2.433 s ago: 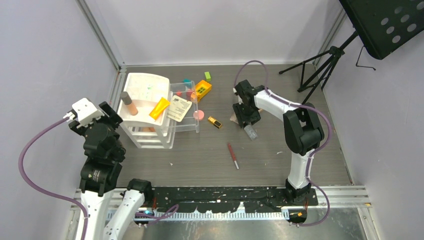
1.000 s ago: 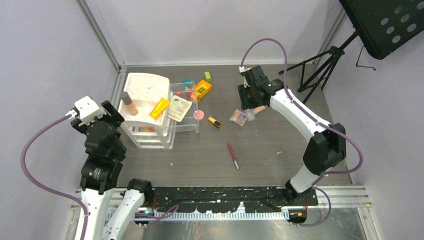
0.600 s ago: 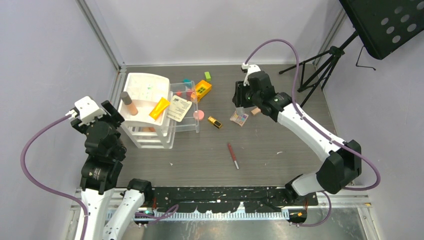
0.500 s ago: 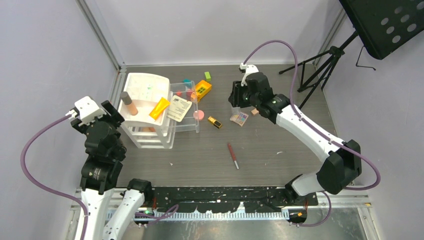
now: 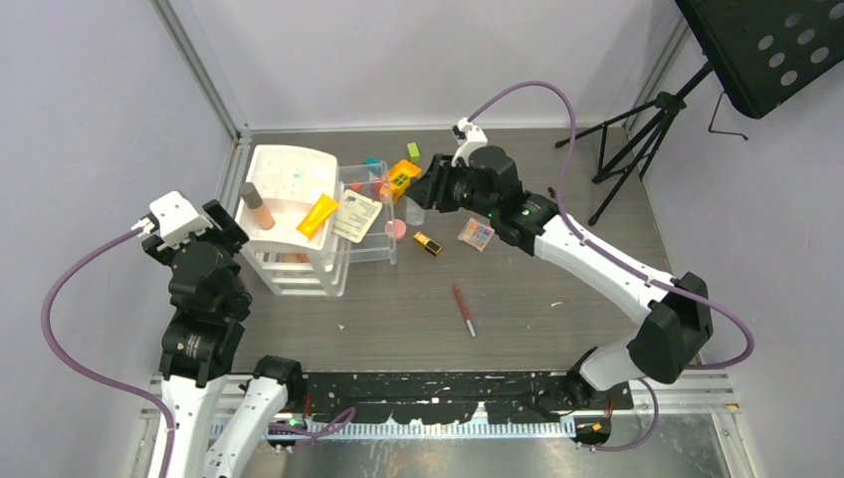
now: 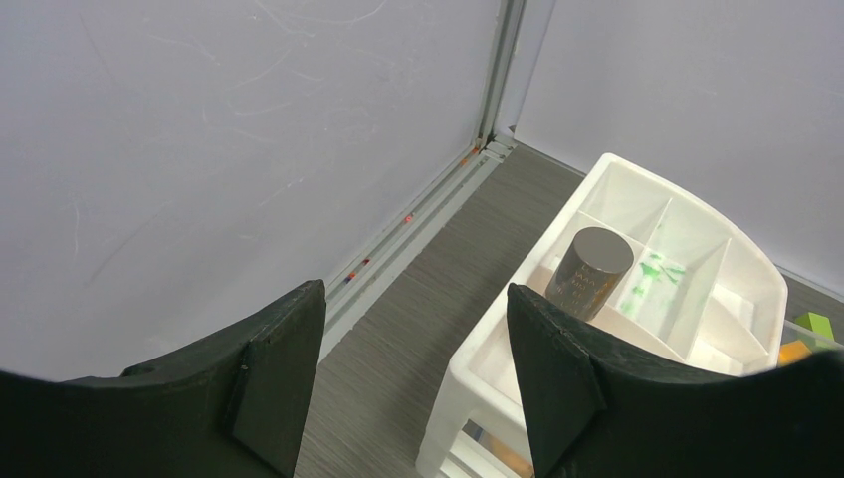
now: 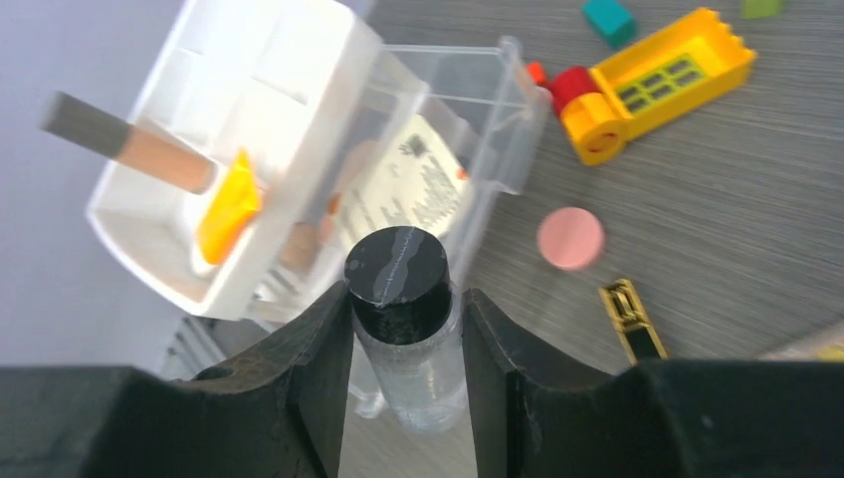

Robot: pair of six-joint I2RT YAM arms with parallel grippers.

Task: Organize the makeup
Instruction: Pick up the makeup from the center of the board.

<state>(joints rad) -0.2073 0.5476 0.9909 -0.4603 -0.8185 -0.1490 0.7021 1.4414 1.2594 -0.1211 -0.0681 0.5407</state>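
My right gripper [image 7: 403,334] is shut on a clear bottle with a black cap [image 7: 400,289], held above the table just right of the clear drawer [image 5: 370,246]. The same bottle [image 5: 414,212] hangs below the gripper in the top view. On the table lie a pink compact [image 5: 396,228], a gold-black lipstick [image 5: 428,243], an eyeshadow palette [image 5: 476,235] and a red pencil [image 5: 463,310]. The white organizer [image 5: 291,164] holds a beige tube [image 5: 256,204] and an orange tube [image 5: 317,215]. My left gripper [image 6: 416,363] stands open and empty left of the organizer.
A yellow-and-red toy brick [image 5: 402,177] and small teal [image 7: 609,17] and green [image 5: 413,151] blocks lie behind the drawer. A printed card [image 5: 355,216] rests in the clear drawer. A black tripod [image 5: 637,129] stands at the back right. Walls close in the left and rear.
My right arm has swung left with the clear bottle, from beside the eyeshadow palette to next to the clear drawer. The left arm has not moved.
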